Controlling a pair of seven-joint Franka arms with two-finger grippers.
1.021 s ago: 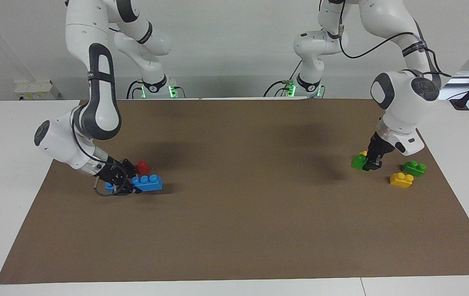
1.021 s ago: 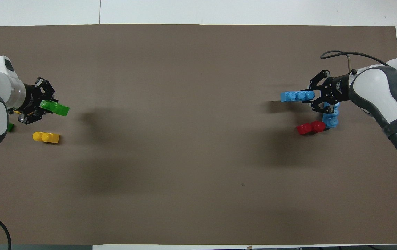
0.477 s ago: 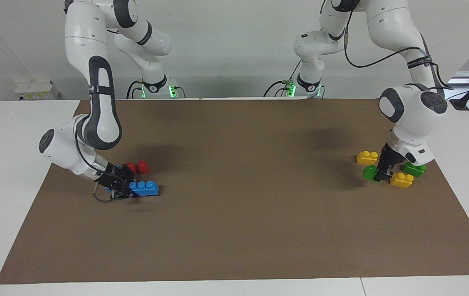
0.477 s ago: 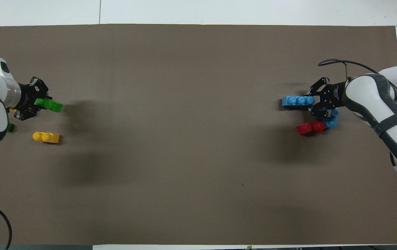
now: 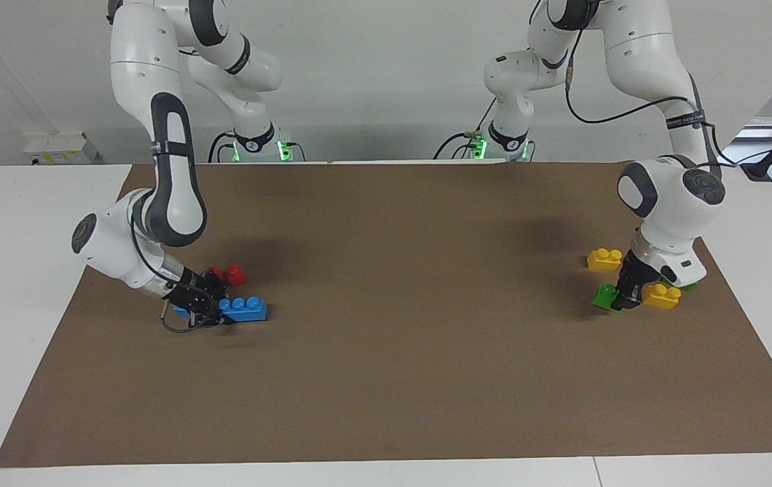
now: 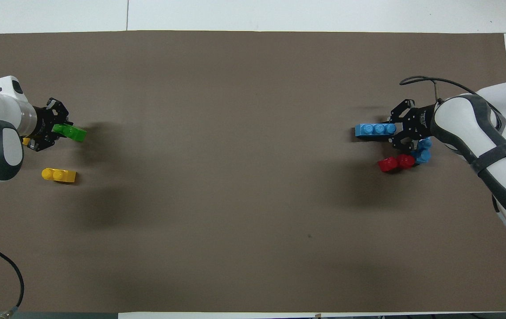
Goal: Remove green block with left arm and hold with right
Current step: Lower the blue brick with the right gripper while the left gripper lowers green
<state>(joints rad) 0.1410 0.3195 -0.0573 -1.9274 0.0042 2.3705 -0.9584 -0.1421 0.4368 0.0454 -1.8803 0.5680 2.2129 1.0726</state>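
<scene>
- Nearest the robots at the left arm's end lies a yellow brick (image 5: 604,259), on its own and well clear of my grip. At the right arm's end the red brick (image 5: 234,274) sits about as near to the robots.
- A little farther out, the left pincer (image 5: 621,299) is clamped on the green block (image 5: 604,295). It is low over the brown mat (image 5: 386,379), and I cannot tell whether the block touches it.
- The block is joined to nothing, so I judge the removal step done.
- A second yellow brick (image 5: 660,295) lies just beside the left pincer, and a sliver of another green brick (image 5: 691,285) shows past the wrist. These two crowd the spot.
- I think the next move is to put the green block on bare mat, toward the table's middle, without nudging that yellow brick.
- At the other end, the right pincer (image 5: 213,310) is closed on one end of the long blue brick (image 5: 245,309), low over the mat. It is setting the brick down.
- A small blue brick (image 6: 422,150) lies under the right wrist, touching the red one.
- Farther out, nothing stands between the two arms.
</scene>
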